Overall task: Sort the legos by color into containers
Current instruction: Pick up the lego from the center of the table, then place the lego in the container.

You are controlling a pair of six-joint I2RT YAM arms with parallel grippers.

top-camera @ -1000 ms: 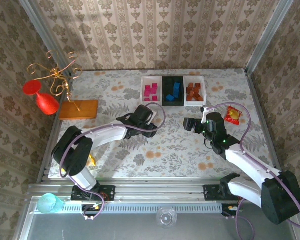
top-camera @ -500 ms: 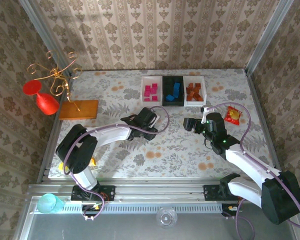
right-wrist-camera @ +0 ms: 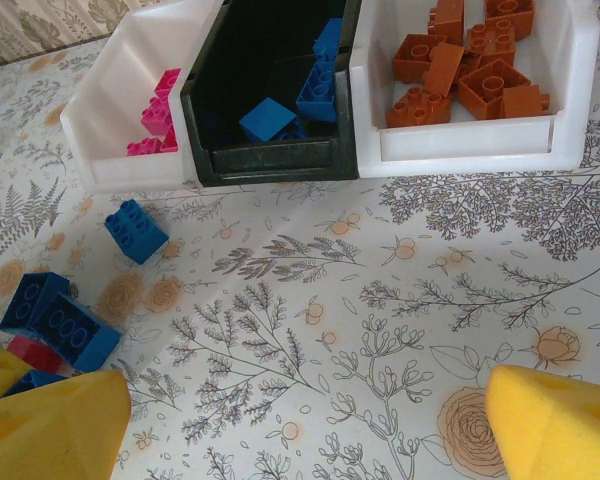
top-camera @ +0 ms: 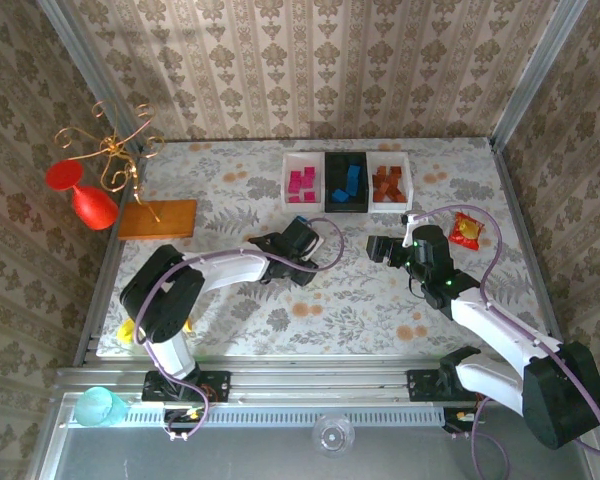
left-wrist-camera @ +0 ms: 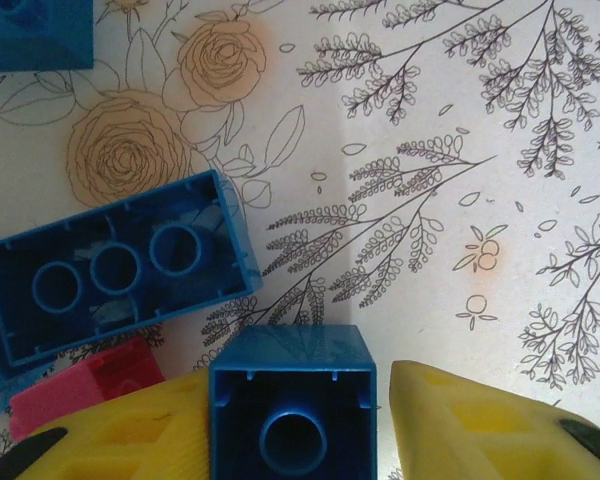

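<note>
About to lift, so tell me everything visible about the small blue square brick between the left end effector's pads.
The small blue square plastic brick lies hollow side towards the wrist camera, one round tube inside. It sits on the floral tablecloth between yellow foam pads; one pad touches it, a thin gap shows at the other.

Overhead camera looks down; both close wrist cameras share legos (left-wrist-camera: 115, 270).

Loose legos (right-wrist-camera: 135, 232) lie on the table (right-wrist-camera: 400, 340) before the containers (right-wrist-camera: 270, 165).

legos (right-wrist-camera: 135, 232) blue, pink, orange-brown | containers (right-wrist-camera: 460, 152) white, black, white | tablecloth (right-wrist-camera: 380, 330) floral | fingers (right-wrist-camera: 550, 425) yellow
</note>
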